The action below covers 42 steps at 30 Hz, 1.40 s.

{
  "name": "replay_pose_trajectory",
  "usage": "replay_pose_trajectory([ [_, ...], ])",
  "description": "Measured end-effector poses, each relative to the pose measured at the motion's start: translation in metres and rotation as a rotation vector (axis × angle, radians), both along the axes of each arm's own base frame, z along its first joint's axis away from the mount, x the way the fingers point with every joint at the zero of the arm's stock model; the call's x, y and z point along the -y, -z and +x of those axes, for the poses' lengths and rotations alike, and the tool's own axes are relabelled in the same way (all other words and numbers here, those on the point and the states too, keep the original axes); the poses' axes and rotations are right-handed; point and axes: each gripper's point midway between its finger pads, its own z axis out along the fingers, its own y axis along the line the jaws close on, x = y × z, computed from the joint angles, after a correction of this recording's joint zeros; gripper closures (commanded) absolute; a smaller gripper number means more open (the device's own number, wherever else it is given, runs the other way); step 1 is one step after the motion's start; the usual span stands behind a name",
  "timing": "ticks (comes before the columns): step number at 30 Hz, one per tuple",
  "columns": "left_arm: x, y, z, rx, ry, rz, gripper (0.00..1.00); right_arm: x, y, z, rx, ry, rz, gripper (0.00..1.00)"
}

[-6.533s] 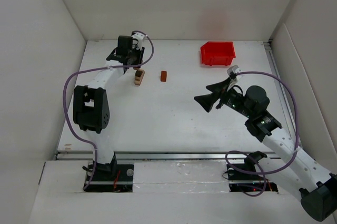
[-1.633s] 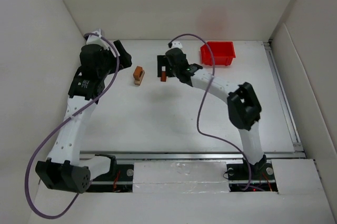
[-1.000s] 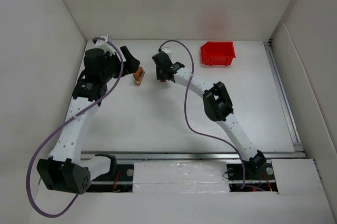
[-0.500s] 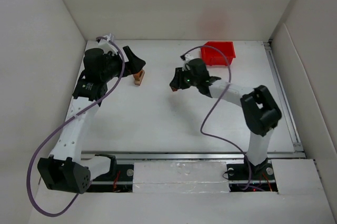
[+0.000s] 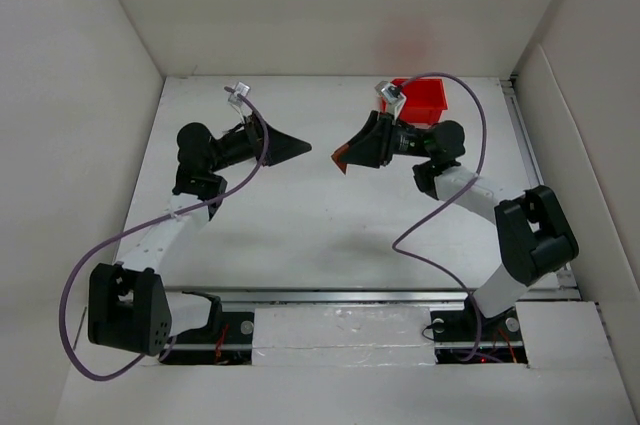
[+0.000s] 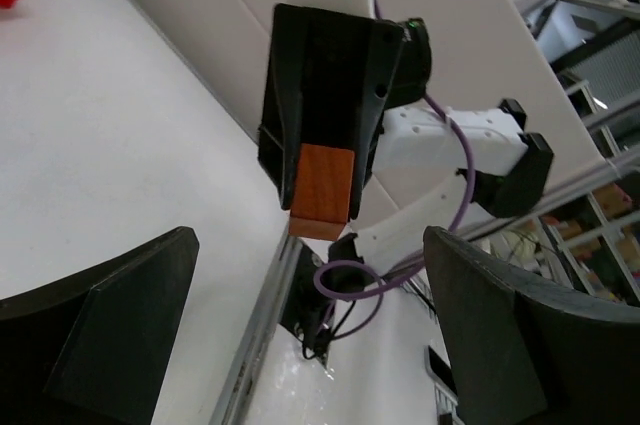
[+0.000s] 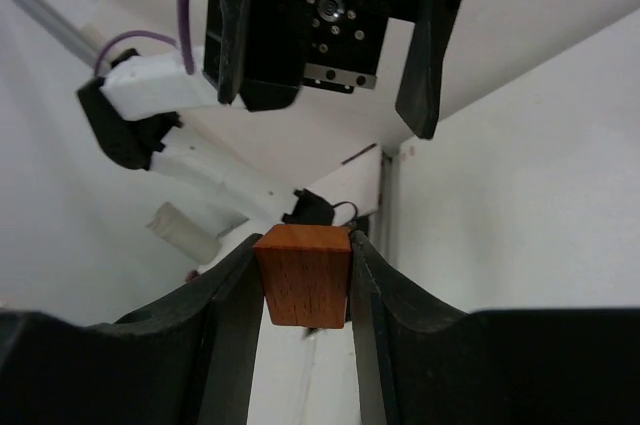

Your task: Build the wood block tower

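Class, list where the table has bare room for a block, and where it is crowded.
Free: on the table, the wide stretch before the near rail, and the far-left corner. Crowded: where left gripper and right gripper face; beside the red bin.

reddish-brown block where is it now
The block sits clamped in the right gripper, mid-view in the top camera, facing the open left gripper, beside the red bin.

Wood block (image 5: 341,157), top view: a reddish sliver only, the rest covered by the right fingers (image 5: 362,145); shape too small to tell.
Red bin (image 5: 428,105), top view: near-left corner behind the right arm. Left wrist view: one corner showing, the rest cut by the frame edge.
Left fingers (image 6: 110,325), left wrist view: bases cut at the bottom edge.
Table (image 5: 300,225): patch beneath the left fingers hidden from above.
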Motion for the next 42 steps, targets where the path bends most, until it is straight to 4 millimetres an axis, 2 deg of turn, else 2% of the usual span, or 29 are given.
replay_pose_trajectory([
  [6, 0.001, -0.022, -0.027, 0.121, 0.097, -0.04, 0.11, -0.014, -0.036, -0.013, -0.04, -0.056, 0.067, 1.0],
  [12, -0.004, -0.04, -0.044, 0.239, 0.083, -0.029, 0.2, -0.025, -0.047, -0.012, 0.002, -0.014, 0.125, 1.0],
  [17, -0.005, -0.041, -0.043, 0.256, 0.06, -0.023, 0.31, -0.044, -0.066, -0.027, 0.137, -0.011, 0.175, 1.0],
  [18, -0.005, -0.04, -0.041, 0.252, 0.054, -0.019, 0.36, -0.046, -0.071, -0.03, 0.164, -0.01, 0.186, 1.0],
  [23, -0.006, -0.033, -0.036, 0.232, 0.034, -0.001, 0.45, -0.05, -0.099, -0.041, 0.253, -0.005, 0.237, 1.0],
  [28, -0.007, -0.034, -0.036, 0.252, 0.02, 0.007, 0.45, -0.053, -0.101, -0.036, 0.234, 0.017, 0.237, 1.0],
  [33, -0.009, -0.05, -0.049, 0.335, 0.021, -0.008, 0.33, -0.057, -0.099, -0.028, 0.194, 0.051, 0.227, 1.0],
  [38, -0.013, -0.072, -0.067, 0.457, 0.019, -0.032, 0.33, -0.066, -0.096, -0.03, 0.157, 0.057, 0.22, 1.0],
  [42, -0.015, -0.076, -0.072, 0.496, 0.011, -0.032, 0.35, -0.072, -0.098, -0.034, 0.141, 0.06, 0.224, 1.0],
])
